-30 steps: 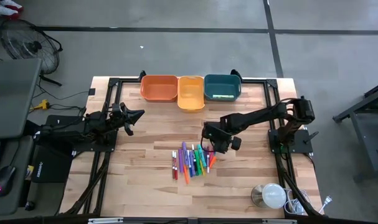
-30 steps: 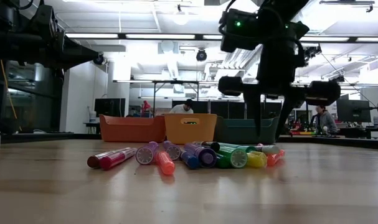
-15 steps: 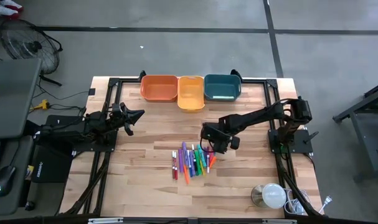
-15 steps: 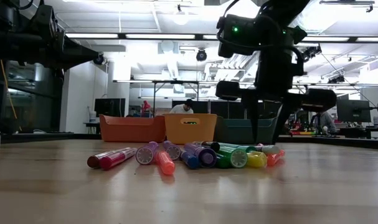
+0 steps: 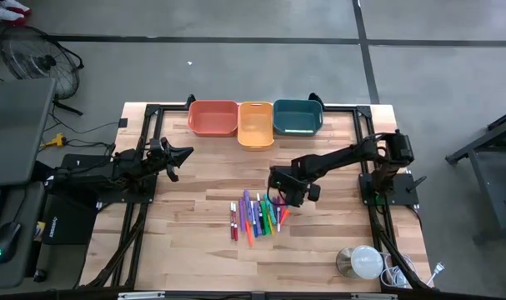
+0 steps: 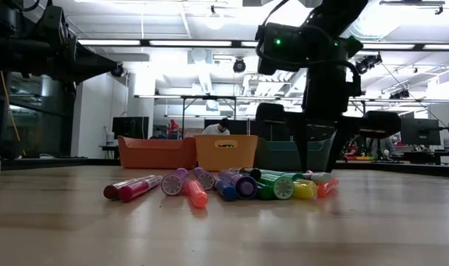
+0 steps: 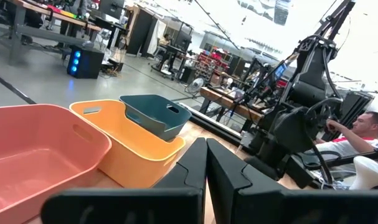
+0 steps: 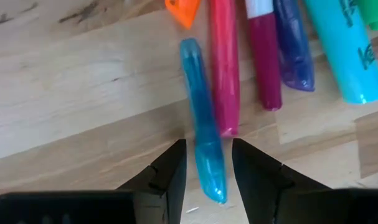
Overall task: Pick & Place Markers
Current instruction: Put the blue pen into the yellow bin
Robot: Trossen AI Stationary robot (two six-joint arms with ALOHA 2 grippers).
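The right gripper [image 5: 279,197] hangs low over the far right edge of the markers [image 5: 258,217], a tight cluster lying side by side on the table [image 5: 194,242] just in front of centre. In its wrist view the two fingers [image 8: 171,171] stand spread, one on each side of the end of a light blue marker [image 8: 202,149], with nothing clamped between them. A pink marker [image 8: 224,68] lies touching the blue one along its side, and a maroon marker [image 8: 263,56], a dark blue one and a teal one lie beyond that. The low view shows the fingertips down near the tabletop behind the pile.

The step in hand looks like the reach for a first pick: the jaws are lined up over the blue marker but have not closed. Next the gripper most likely needs to settle the last bit down and press together on the blue barrel alone; the pink neighbour is so close that one finger may nudge or catch it. After that comes a lift and a carry to the bins at the far edge, orange bin [image 5: 212,117], yellow bin [image 5: 255,123] or teal bin [image 5: 297,117]; I cannot tell which is meant.

The left gripper [image 5: 179,155] waits over the left side of the table, well away from the markers, its fingers pressed together on nothing
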